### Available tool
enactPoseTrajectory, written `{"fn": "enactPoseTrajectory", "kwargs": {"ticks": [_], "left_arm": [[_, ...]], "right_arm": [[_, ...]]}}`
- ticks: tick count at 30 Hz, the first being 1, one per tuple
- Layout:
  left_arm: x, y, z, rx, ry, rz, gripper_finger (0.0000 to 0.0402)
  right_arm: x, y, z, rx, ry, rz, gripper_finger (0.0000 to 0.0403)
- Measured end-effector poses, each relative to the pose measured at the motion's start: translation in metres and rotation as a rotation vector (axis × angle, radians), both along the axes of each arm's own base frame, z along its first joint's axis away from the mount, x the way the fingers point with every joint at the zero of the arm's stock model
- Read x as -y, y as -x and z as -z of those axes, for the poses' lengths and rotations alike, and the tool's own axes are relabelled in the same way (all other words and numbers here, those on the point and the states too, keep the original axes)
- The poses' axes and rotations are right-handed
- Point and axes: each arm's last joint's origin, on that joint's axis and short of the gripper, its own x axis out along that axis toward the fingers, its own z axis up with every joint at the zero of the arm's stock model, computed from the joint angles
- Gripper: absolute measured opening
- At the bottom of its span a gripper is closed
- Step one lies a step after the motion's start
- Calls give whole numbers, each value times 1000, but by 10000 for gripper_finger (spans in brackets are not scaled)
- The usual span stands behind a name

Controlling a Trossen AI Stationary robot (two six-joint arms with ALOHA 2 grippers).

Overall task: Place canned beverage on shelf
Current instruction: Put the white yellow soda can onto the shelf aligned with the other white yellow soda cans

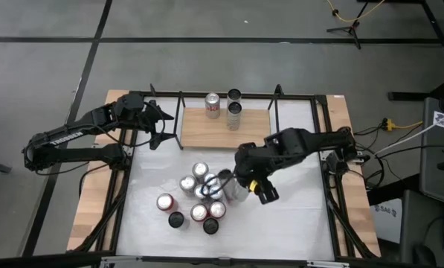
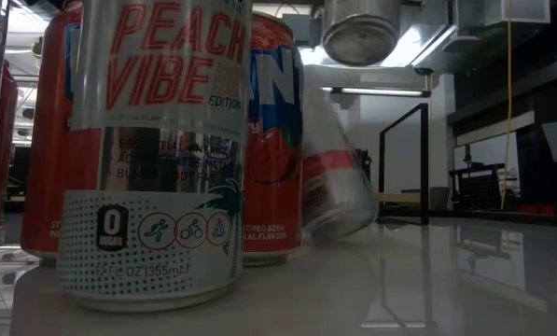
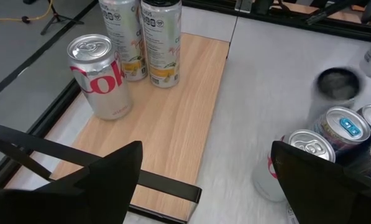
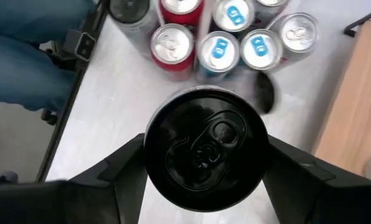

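Right gripper (image 1: 239, 186) sits over the white tabletop (image 1: 296, 216) at the edge of the can cluster, fingers clamped on either side of a tall slim black-topped can (image 4: 204, 152). In the low view that can (image 2: 339, 182) hangs in the air at the top.

Remaining cluster of mixed red, silver and black-topped cans (image 1: 192, 199) stands just beside it, on the side toward the left arm.

Small rectangular light-wood shelf board with thin black rod uprights (image 1: 199, 130) lies at the far side of the table. It carries three upright cans near its middle: one silver-and-red cola can (image 3: 101, 74) and two tall slim pale cans (image 3: 145, 37) side by side.

Left gripper (image 1: 166, 119) hovers at the shelf's left end, fingers spread wide, nothing between them.
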Motion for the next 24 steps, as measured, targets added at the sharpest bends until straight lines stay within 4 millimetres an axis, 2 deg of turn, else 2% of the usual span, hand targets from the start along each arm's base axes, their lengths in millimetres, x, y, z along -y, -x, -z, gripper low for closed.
{"fn": "enactPoseTrajectory", "kwargs": {"ticks": [7, 13, 18, 24], "left_arm": [[0, 0, 0, 0, 0, 0, 348], [0, 0, 0, -1, 0, 0, 348], [0, 0, 0, 0, -1, -1, 348], [0, 0, 0, 0, 0, -1, 348]], "right_arm": [[-9, 3, 0, -4, -7, -30, 258], [-9, 3, 0, -1, 6, -26, 257], [0, 2, 1, -5, 37, -2, 259], [25, -5, 1, 2, 75, 66, 257]]}}
